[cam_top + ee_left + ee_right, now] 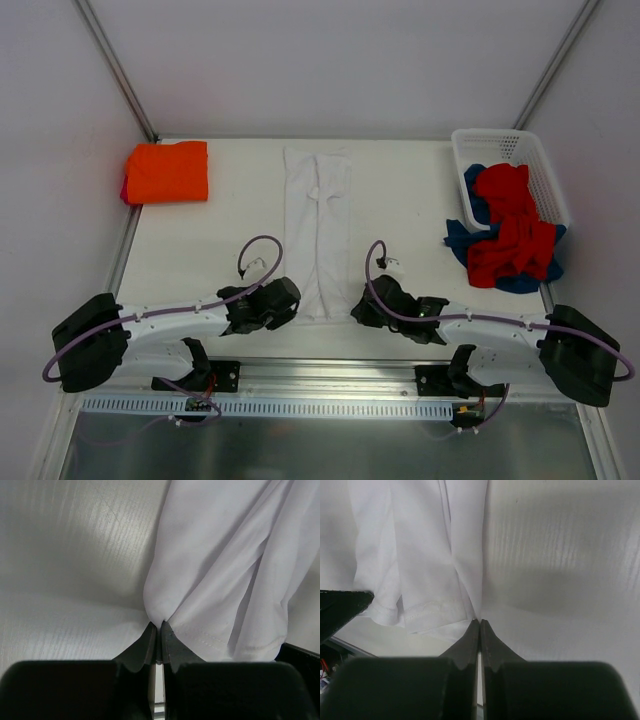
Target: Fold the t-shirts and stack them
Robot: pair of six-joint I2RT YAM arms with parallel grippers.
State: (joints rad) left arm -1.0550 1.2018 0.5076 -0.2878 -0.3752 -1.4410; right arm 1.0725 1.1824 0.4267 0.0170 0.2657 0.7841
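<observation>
A white t-shirt, folded lengthwise into a long narrow strip, lies in the middle of the table. My left gripper is shut on the strip's near left corner; in the left wrist view the cloth bunches at the closed tips. My right gripper is shut on the near right corner, where the hem meets the tips. A folded bright orange t-shirt lies at the far left with a red edge under it.
A white perforated basket stands at the far right. Red t-shirts and a blue one spill from it onto the table. A metal rail runs along the near edge.
</observation>
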